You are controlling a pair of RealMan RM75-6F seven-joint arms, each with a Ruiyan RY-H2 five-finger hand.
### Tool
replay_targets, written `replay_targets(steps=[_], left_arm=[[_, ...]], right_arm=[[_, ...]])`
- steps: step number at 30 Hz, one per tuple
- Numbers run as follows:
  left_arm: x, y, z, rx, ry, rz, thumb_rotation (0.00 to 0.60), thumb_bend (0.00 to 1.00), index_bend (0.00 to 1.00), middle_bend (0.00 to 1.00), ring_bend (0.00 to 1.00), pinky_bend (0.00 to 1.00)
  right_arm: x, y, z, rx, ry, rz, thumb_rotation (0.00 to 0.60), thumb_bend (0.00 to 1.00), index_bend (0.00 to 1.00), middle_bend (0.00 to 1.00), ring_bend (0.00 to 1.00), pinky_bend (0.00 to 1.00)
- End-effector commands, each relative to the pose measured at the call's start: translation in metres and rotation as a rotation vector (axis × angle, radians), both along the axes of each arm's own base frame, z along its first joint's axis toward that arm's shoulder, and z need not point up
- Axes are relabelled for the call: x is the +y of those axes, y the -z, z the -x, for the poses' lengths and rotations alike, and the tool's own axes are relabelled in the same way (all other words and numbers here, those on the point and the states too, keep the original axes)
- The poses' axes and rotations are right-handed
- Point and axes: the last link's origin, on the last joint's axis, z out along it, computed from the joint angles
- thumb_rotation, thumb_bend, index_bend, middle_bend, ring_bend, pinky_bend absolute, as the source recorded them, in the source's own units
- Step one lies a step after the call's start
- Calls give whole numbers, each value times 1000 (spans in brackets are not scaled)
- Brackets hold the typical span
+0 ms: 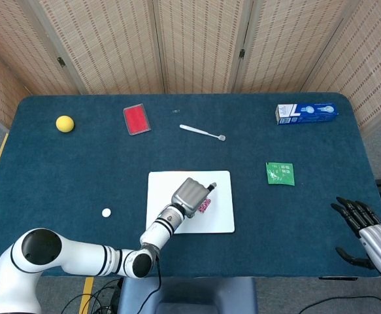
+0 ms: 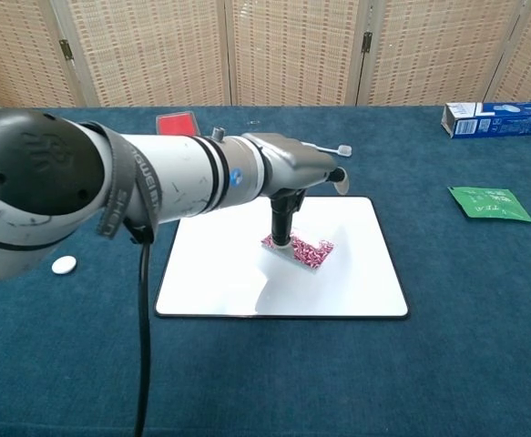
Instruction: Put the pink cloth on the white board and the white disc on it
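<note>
The pink patterned cloth (image 1: 204,205) (image 2: 299,251) lies on the white board (image 1: 219,219) (image 2: 356,282), near its middle. My left hand (image 1: 190,194) (image 2: 292,168) hovers just above it. One finger reaches down onto the cloth's left end and the other is lifted away. The small white disc (image 1: 106,212) (image 2: 64,265) rests on the blue table left of the board, well apart from the hand. My right hand (image 1: 373,232) hangs at the table's near right corner with its fingers apart and nothing in it; the chest view does not show it.
Along the far side lie a yellow ball (image 1: 64,123) (image 2: 39,121), a red card (image 1: 136,119) (image 2: 176,122), a white toothbrush (image 1: 202,132) (image 2: 303,144) and a blue box (image 1: 306,112) (image 2: 499,118). A green packet (image 1: 280,173) (image 2: 490,203) lies right of the board.
</note>
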Motion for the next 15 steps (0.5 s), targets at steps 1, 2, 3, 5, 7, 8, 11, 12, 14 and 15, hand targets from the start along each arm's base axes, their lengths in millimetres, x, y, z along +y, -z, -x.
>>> replay_targets(steps=[1,2,3,5,7,8,11,12,14,15], left_arm=[[-9,-13,1,-16,-4,3,600,232,160,1000,1000,902],[-12,-19,2,-23,-1,1,600,232,178,1000,1000,902],[-16,-29,6,-32,4,-5,600,232,199,1000,1000,902],[-25,-49,17,-52,3,-19,600,233,245,1000,1000,902],[-33,-66,30,-61,-6,-35,600,232,304,1000,1000,902],[-36,-75,38,-62,-14,-44,600,232,333,1000,1000,902],[-43,-97,65,-61,-48,-78,600,232,378,1000,1000,902],[-44,-104,75,-60,-68,-90,600,235,381,1000,1000,902],[-41,-110,93,-59,-109,-107,600,242,387,1000,1000,902],[-39,-111,101,-57,-129,-110,600,247,390,1000,1000,902]], right_arm=[[1,1,-1,1,-3,-2,600,193,0,0,0,0],[1,1,-1,2,-5,-3,600,193,0,0,0,0],[2,2,-1,4,-7,-6,600,193,0,0,0,0],[3,4,-2,11,-11,-15,600,193,0,0,0,0],[3,6,-3,15,-17,-22,600,193,0,0,0,0],[3,8,-4,18,-20,-25,600,194,0,0,0,0],[4,12,-5,31,-25,-34,600,194,0,0,0,0],[4,14,-6,36,-26,-38,600,193,0,0,0,0],[4,17,-7,45,-28,-43,600,194,0,0,0,0],[4,18,-7,48,-28,-45,600,193,0,0,0,0]])
